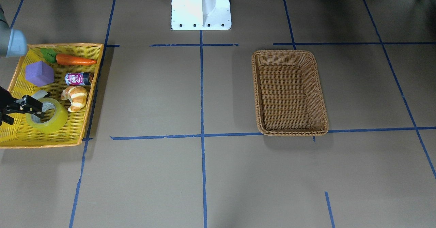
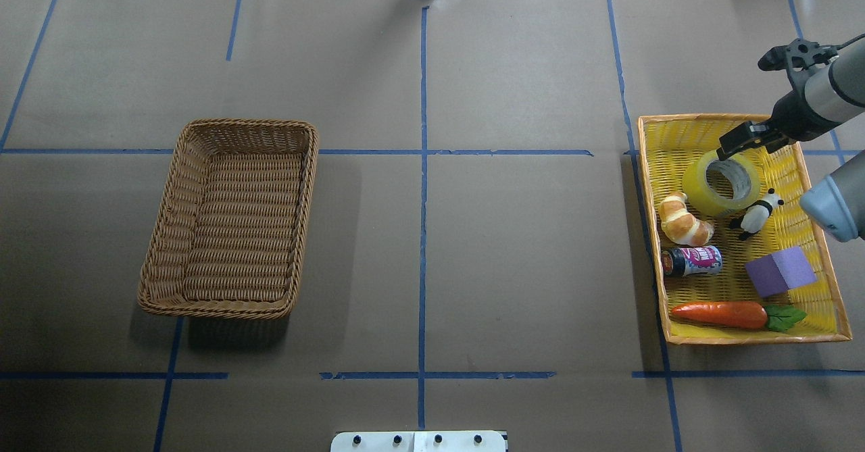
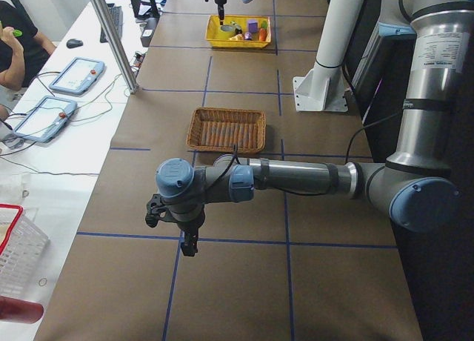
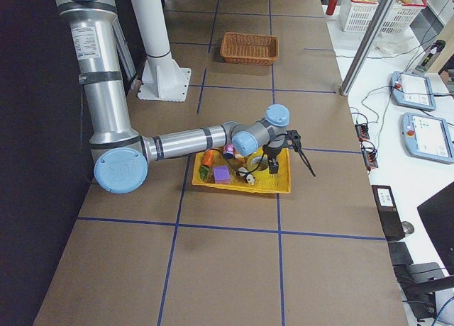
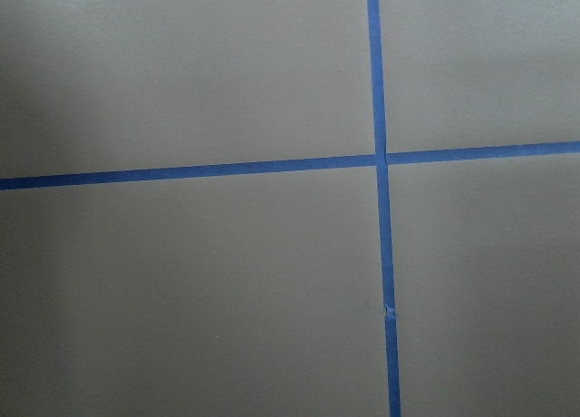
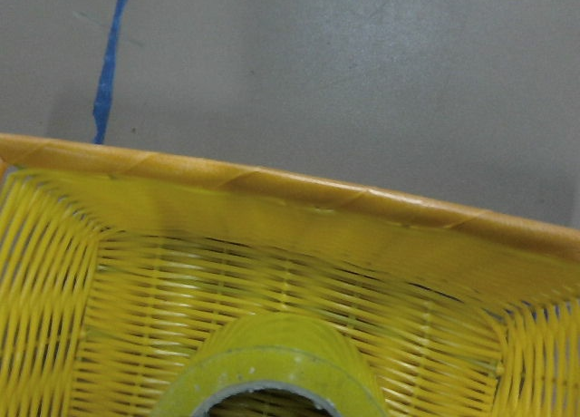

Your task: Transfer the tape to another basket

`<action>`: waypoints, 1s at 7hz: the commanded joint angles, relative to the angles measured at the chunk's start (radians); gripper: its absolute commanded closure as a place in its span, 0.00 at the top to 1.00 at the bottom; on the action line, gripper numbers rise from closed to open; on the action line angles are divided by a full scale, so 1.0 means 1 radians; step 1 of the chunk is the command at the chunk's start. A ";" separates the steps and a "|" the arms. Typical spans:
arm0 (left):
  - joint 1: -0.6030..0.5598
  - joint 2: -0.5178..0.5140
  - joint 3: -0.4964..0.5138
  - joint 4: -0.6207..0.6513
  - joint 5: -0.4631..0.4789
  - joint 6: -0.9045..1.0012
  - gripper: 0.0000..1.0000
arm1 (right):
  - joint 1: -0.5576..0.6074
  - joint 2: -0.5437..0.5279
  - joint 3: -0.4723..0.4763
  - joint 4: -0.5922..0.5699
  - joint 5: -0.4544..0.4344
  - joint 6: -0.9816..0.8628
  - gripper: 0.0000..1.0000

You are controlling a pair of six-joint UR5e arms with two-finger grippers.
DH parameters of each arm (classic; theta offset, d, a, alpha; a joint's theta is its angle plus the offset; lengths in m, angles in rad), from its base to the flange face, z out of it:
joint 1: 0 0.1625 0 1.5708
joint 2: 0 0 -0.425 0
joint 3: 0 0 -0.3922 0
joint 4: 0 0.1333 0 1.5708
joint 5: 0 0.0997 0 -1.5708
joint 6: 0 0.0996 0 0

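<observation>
The right gripper (image 2: 743,141) is hovering at the rim of the tape (image 2: 706,192), which is lying flat just beneath it in the yellow tray (image 2: 676,138). Its fingers are spread. The wicker basket (image 2: 304,188) is sitting well off to its left. The left gripper (image 3: 189,246) is hanging over the table (image 3: 244,289), and its state cannot be told.

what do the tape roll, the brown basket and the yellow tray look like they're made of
The tape: glossy, translucent yellow-green plastic film wound on a grey core, possibly cardboard. The basket: brown woven wicker or rattan, matte, strands visible. The yellow tray: woven too, but its bright uniform colour suggests plastic.
</observation>
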 commanded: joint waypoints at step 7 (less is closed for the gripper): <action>0.000 -0.002 -0.007 0.000 -0.003 -0.008 1.00 | -0.033 -0.001 -0.057 -0.001 -0.002 -0.011 0.87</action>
